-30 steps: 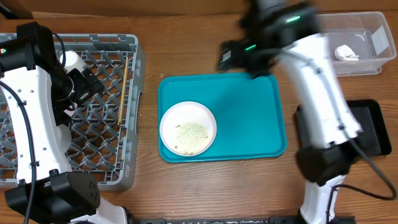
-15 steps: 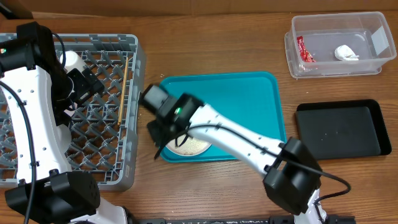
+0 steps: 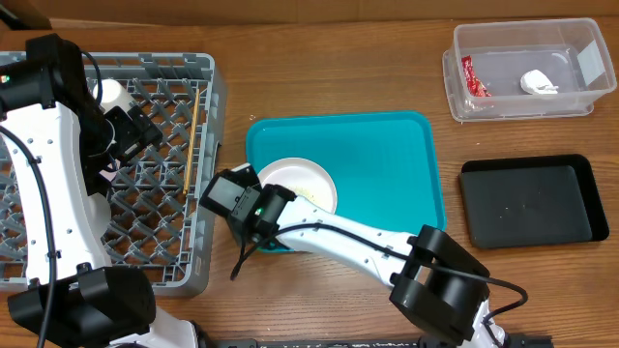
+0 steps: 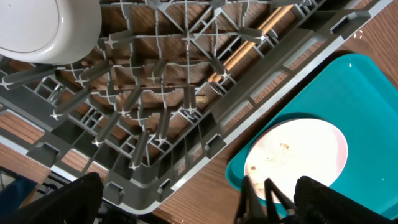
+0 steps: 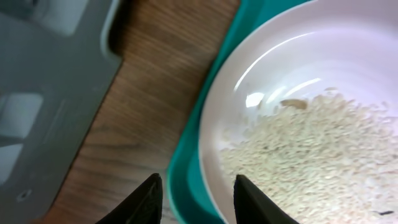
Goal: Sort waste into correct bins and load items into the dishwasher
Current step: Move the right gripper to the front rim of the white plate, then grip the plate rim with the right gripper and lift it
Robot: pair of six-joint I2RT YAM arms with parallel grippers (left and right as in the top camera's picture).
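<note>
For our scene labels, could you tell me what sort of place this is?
Probably a lab tabletop staged for dish clearing: a grey dish rack, a teal serving tray holding a plate of rice, and a clear waste tub.

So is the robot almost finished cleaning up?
Fairly far, it seems. Done: the red wrapper and white scrap lie in the clear tub; chopsticks and a white cup sit in the rack. In hand: the right gripper straddles the rim of the plate, jaws apart. To do: the rice goes to a bin, perhaps the black tray, then the plate into the rack.
</note>
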